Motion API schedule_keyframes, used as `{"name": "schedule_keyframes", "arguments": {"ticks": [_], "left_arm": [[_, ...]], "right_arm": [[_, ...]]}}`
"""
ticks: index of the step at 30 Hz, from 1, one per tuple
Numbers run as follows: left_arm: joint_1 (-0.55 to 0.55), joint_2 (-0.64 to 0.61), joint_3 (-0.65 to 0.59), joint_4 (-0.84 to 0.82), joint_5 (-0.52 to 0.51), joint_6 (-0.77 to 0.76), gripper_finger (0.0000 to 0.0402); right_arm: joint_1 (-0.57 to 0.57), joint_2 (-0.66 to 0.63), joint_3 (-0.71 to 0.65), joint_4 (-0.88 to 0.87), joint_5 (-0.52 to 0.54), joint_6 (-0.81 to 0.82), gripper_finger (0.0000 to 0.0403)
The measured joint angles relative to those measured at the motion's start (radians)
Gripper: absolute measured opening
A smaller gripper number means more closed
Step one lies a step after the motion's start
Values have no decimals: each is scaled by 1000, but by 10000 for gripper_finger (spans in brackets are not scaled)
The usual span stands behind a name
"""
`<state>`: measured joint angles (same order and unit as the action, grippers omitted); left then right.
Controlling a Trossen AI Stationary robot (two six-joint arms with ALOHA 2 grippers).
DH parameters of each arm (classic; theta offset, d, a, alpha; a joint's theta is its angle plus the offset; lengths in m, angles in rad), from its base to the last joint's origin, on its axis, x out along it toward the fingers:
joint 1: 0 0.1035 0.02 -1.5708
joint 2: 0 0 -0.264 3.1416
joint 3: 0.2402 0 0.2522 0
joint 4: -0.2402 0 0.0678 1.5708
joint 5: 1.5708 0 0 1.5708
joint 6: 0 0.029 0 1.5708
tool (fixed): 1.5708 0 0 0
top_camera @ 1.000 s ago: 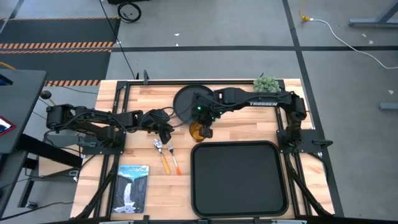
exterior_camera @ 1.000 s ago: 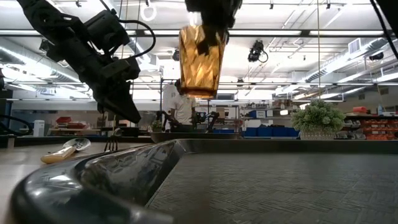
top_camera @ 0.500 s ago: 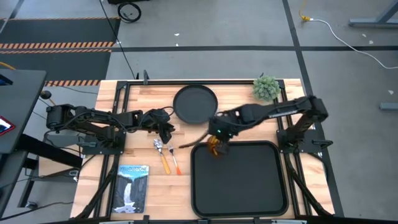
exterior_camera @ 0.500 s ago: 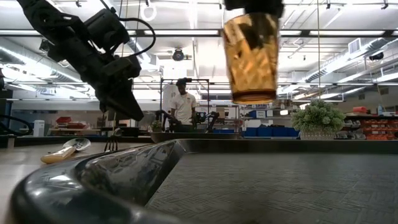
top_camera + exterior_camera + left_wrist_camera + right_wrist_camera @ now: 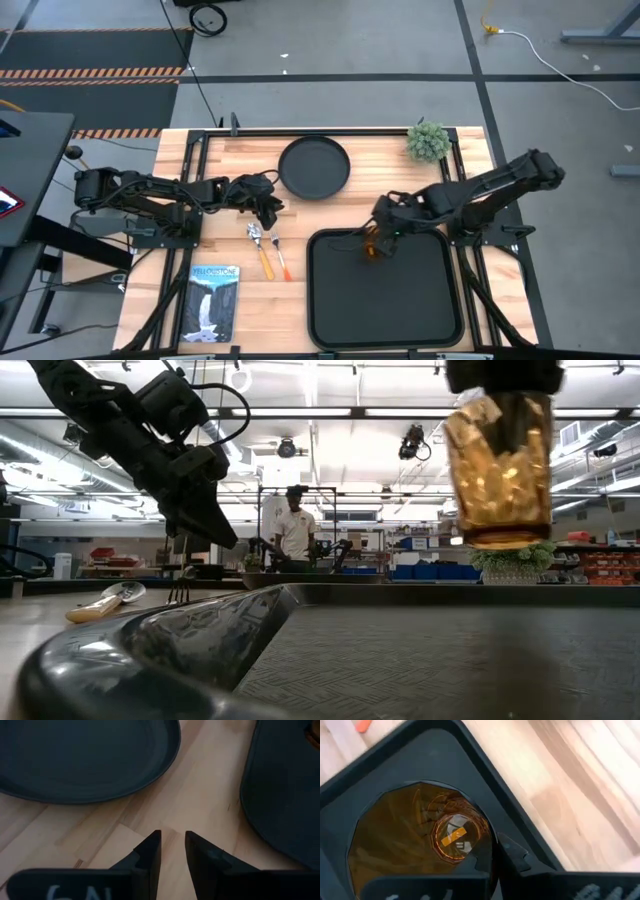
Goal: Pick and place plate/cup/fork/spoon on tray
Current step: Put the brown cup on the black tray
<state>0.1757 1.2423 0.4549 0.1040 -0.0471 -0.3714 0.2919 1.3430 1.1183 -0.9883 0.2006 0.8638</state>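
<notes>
The tray sits nearest the front of the table, w/ a book well off to its left side. The right gripper hangs over the tray's far edge, fingers shut tight on the cup; one finger is inside the cup, one outside. The low view shows the cup up in the air, not touching the tray floor. Right wrist view looks down into the cup, w/ the tray rim just beside it.

Left of the tray, on the wood, lie the spoon & fork, side by side, close together. Just past them is the left gripper, fingers nearly together w/ a thin gap, holding nothing.

Past the tray's far left corner sits the plate, flat on the wood. A small green plant stands beyond the tray's far right corner
</notes>
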Motion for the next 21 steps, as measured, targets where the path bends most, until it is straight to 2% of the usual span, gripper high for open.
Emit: {"name": "schedule_keyframes", "arguments": {"ticks": [14, 21], "left_arm": [[0, 0, 0, -3, 0, 2, 96], [0, 0, 0, -3, 0, 1, 96]], "right_arm": [[144, -271, -275, -182, 7, 260, 14], [262, -431, -354, -314, 71, 455, 14]]}}
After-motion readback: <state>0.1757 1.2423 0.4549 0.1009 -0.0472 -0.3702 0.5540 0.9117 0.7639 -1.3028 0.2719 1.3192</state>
